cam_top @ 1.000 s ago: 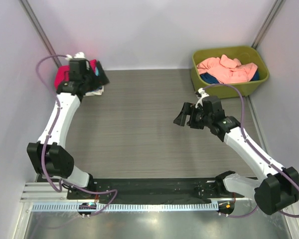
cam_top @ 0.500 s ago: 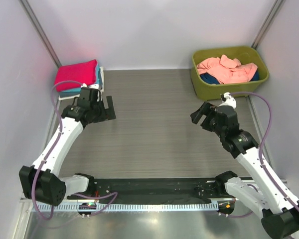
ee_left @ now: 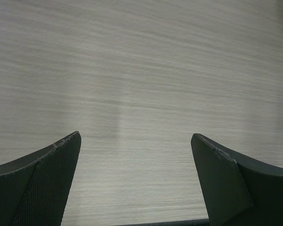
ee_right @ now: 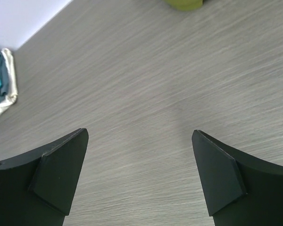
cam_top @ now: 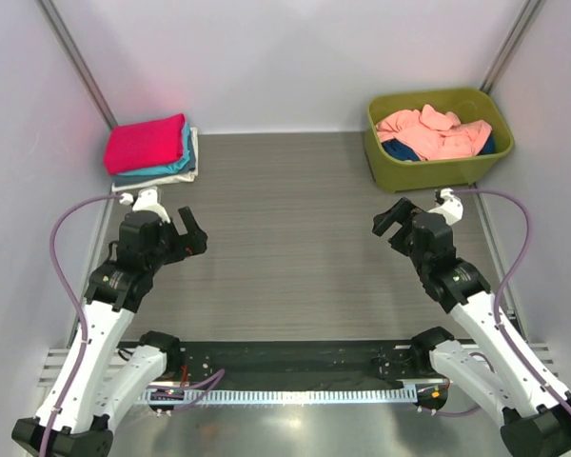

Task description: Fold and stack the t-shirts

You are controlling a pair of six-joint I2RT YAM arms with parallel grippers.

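A stack of folded t-shirts (cam_top: pixel 150 150) lies at the back left, crimson-pink on top, then turquoise, grey-blue and white. Its edge shows at the left of the right wrist view (ee_right: pixel 1 84). A crumpled salmon-pink t-shirt (cam_top: pixel 433 132) and a dark blue one (cam_top: pixel 398 149) lie in the olive-green tub (cam_top: pixel 438 169) at the back right. My left gripper (cam_top: pixel 188 233) is open and empty over bare table, in front of the stack; its wrist view (ee_left: pixel 136 141) shows only table. My right gripper (cam_top: pixel 392 217) is open and empty over the table, in front of the tub.
White walls close in the table on the left, back and right. A black rail (cam_top: pixel 285 360) with the arm bases runs along the near edge. The grey wood-grain table top (cam_top: pixel 285 228) lies between the arms.
My left arm has pulled back from the stack toward the near left. My right gripper has turned and moved a little to the right. Both grippers stay open.
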